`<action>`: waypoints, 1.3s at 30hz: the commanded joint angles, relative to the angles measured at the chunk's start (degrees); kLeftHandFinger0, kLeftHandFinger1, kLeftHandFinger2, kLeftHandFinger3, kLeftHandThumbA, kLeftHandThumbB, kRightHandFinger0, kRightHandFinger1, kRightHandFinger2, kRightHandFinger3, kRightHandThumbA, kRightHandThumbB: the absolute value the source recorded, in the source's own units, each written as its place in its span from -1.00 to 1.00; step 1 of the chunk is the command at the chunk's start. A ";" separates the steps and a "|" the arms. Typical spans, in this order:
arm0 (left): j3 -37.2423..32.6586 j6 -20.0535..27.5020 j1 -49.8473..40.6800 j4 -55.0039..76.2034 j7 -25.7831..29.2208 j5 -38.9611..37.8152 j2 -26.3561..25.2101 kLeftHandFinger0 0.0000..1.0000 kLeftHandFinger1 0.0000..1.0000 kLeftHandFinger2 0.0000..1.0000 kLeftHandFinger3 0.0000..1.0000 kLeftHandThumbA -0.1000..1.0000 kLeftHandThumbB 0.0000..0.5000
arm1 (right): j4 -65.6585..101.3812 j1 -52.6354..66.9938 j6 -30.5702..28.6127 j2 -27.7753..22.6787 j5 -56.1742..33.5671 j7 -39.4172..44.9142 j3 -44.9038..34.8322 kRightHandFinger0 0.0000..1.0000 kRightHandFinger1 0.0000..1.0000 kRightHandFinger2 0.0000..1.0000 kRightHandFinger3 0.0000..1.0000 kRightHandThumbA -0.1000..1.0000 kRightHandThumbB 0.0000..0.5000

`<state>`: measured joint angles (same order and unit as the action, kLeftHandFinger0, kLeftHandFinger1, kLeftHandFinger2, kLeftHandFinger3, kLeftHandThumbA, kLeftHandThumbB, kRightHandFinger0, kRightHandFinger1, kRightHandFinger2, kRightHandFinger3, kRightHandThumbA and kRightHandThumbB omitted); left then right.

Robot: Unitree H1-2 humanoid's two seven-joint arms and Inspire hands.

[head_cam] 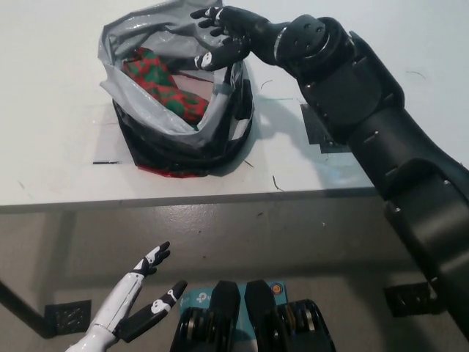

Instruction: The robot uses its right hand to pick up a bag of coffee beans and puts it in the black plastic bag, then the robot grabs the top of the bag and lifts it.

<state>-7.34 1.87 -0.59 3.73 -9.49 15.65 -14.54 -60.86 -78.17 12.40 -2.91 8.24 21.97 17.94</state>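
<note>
One coffee bag (163, 88), red and green, lies inside the black plastic bag (183, 150) on the white table (51, 110) | right hand (223, 33) above the bag's rim, fingers spread, holding nothing | left hand (139, 301) low beside the table, fingers apart, empty

Red-and-green patterned coffee bean bag (161, 86) lies tilted inside the black plastic bag (183, 147), partly hidden by its wall. The plastic bag sits on the white worktop (58, 147), mouth wide open, glossy grey lining showing, rim crumpled.
</note>
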 commanded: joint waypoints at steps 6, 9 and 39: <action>0.08 -0.42 1.22 2.34 -0.85 -0.51 -0.91 1.00 1.00 1.00 1.00 0.58 -0.32 | 3.36 -1.86 -1.53 -2.01 2.18 1.83 0.39 1.00 1.00 1.00 1.00 0.46 0.79; 0.01 -0.03 1.16 2.09 -0.71 -0.35 -1.00 1.00 1.00 1.00 1.00 0.57 -0.32 | 3.71 -1.84 -2.20 -2.19 6.47 -1.91 3.10 1.00 1.00 1.00 1.00 0.69 0.88; -0.45 1.01 0.45 1.62 -0.74 -0.42 -1.33 1.00 1.00 1.00 1.00 0.58 -0.38 | 14.87 0.60 3.22 5.55 17.62 -32.33 -0.77 1.00 1.00 1.00 1.00 0.94 0.99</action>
<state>-7.50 1.49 -0.24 3.81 -9.56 15.41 -14.78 -48.02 -72.24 14.40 1.92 23.60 -3.48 18.82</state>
